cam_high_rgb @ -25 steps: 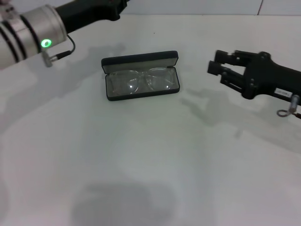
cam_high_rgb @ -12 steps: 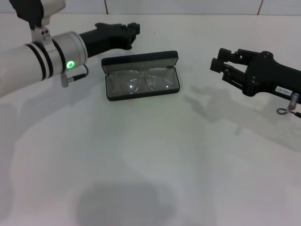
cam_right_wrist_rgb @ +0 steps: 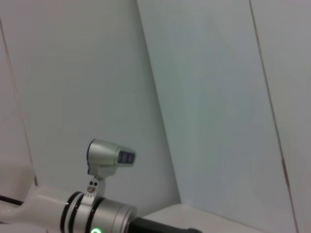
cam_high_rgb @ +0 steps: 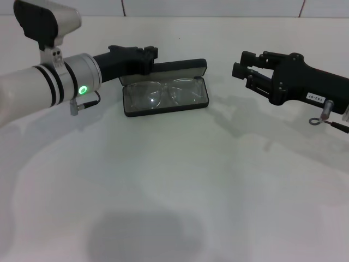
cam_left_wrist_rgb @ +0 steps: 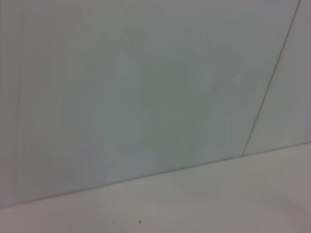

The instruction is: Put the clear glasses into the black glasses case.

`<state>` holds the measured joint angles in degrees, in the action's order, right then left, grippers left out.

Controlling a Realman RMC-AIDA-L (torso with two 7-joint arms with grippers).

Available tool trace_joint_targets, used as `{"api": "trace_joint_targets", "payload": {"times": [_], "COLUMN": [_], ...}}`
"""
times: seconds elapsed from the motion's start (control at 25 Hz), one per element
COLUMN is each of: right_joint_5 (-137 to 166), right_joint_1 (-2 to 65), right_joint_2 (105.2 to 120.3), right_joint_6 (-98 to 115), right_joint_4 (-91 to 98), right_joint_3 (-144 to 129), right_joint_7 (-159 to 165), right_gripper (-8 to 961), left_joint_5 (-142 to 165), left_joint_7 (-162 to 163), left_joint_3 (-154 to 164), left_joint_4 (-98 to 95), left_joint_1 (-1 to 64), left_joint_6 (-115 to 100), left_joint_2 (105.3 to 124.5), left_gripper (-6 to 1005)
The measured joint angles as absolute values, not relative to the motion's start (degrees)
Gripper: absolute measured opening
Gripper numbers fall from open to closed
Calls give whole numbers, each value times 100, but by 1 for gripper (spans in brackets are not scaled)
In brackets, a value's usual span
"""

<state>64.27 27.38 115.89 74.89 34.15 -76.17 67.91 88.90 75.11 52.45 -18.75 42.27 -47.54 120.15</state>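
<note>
since half a second ago left gripper (cam_high_rgb: 151,53) has swung in to the case's far-left corner, right gripper (cam_high_rgb: 243,64) drifted left | clear glasses (cam_high_rgb: 163,91) lie inside the open black glasses case (cam_high_rgb: 164,103), mid-far on the white table (cam_high_rgb: 174,185) | left fingers' spread cannot be told, holding nothing visible | right fingers parted, empty, hovering right of the case

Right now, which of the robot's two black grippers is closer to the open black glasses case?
The left gripper: it sits at the black glasses case's raised lid, while the right gripper hovers apart.
</note>
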Motion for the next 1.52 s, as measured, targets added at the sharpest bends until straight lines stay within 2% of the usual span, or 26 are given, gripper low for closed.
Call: {"api": "trace_joint_targets", "payload": {"times": [0.84,1.0,1.04,1.36,1.52], "right_joint_5": [6424,6424,6424,6439,6461], "right_joint_1": [2777,2768,2770,2770,2774], "right_joint_2": [11600,11592,11589,11456,11405], "right_joint_6": [7382,7445,7449,7870,8128], "right_joint_4": [3401,3401,3404,3470,3501], "right_joint_3": [-7637,-7610,-7604,-7591,-7512], "right_joint_7": [6776,6776,6776,6446,6351], "right_gripper": [325,325,329,364,381], "left_joint_5": [8885,8844,8571,8282,8543], "left_joint_7": [7505,7345,7129,7057,7063], "left_joint_3": [5644,5643,5683,5858,5834], "left_joint_4": [-1490,-2165,-2837,-4211,-4585], "left_joint_1": [4063,3732,3324,2325,1986], "left_joint_6": [-5344,-6613,-7731,-8919,-9191], "left_joint_2": [12057,12032,12029,11948,11904], "left_gripper": [150,151,151,154,293]}}
